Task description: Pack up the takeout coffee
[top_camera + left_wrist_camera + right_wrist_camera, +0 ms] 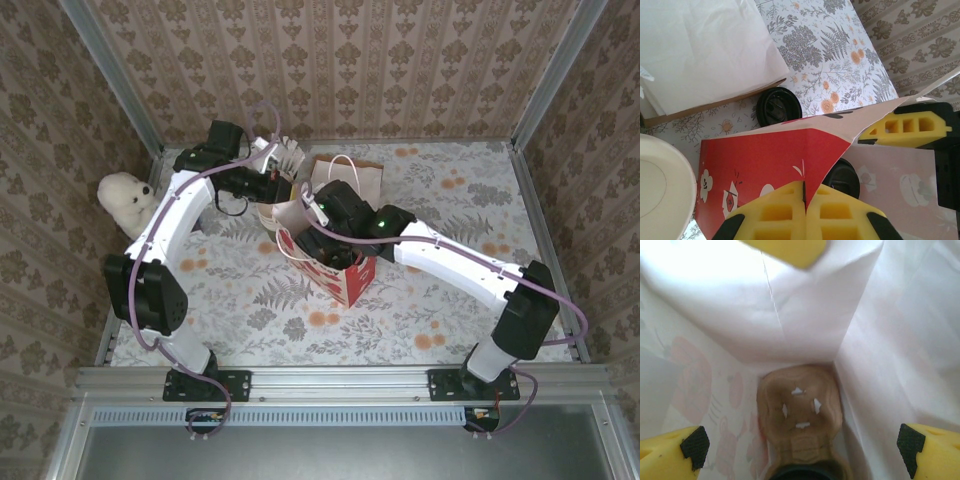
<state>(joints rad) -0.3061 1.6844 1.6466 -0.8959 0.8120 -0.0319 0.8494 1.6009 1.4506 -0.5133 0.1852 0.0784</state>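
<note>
Red paper bag [345, 280] mid-table, walls tight around right gripper [802, 449], spread wide, gripping nothing | black-lidded takeout coffee [842, 177] inside bag, beneath it | left gripper [805, 200] clenched on bag's rim

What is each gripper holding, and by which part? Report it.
The left gripper pinches the red bag by its top edge; the right gripper is open inside it, holding nothing.

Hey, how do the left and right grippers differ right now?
The left gripper is shut, pinching the red bag's rim; the right gripper is wide open. The left gripper sits at the bag's top edge; the right gripper hangs inside, above a brown carrier. Both have yellow fingers.
</note>
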